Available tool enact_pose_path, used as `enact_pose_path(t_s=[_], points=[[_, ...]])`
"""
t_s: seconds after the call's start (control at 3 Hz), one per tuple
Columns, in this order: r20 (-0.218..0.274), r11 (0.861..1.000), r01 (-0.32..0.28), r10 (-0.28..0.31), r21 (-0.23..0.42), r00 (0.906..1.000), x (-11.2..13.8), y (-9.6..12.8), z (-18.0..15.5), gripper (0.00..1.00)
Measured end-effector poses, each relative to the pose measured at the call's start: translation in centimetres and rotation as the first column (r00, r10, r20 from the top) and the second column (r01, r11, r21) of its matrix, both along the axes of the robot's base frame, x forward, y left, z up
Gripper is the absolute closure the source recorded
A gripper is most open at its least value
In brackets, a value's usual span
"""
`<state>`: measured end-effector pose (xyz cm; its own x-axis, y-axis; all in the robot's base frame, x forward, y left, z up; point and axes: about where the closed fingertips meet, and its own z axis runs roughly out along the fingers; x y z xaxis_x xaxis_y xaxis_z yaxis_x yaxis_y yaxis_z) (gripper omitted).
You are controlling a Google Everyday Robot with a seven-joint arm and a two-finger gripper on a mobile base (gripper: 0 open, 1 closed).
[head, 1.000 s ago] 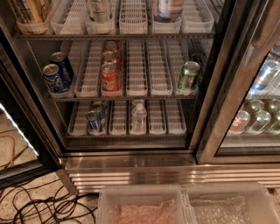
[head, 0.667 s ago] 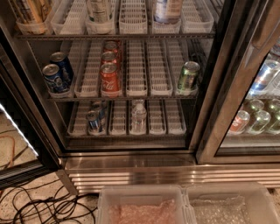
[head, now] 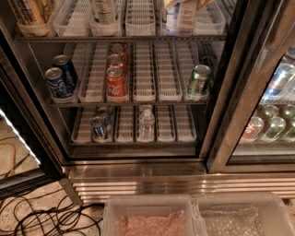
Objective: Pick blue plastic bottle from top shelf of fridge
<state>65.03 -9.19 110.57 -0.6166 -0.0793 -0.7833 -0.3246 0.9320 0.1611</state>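
you are looking into the fridge (head: 152, 184), the blue plastic bottle (head: 177, 19) is at a white lane near the front right corner of the top shelf (head: 138, 38), the gripper (head: 188, 3) is at the bottle's upper part, you cannot tell whether it is apart or clamped, a red can (head: 116, 83) is sitting on the rack below

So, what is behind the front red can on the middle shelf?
Behind the front red can two more red cans share its lane; anything farther back is covered. The gripper is at the top edge, at the blue plastic bottle.
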Motion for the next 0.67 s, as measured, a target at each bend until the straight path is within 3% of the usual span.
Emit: enact_pose_path(t_s=[0.33,0.67], points=[[0.0,1.0,0.0,0.0,0.0,1.0,0.0,0.0,0.0,1.0],[-0.031,1.0,0.001,-0.001,0.012,0.9995,-0.47,-0.04,-0.35,1.0]])
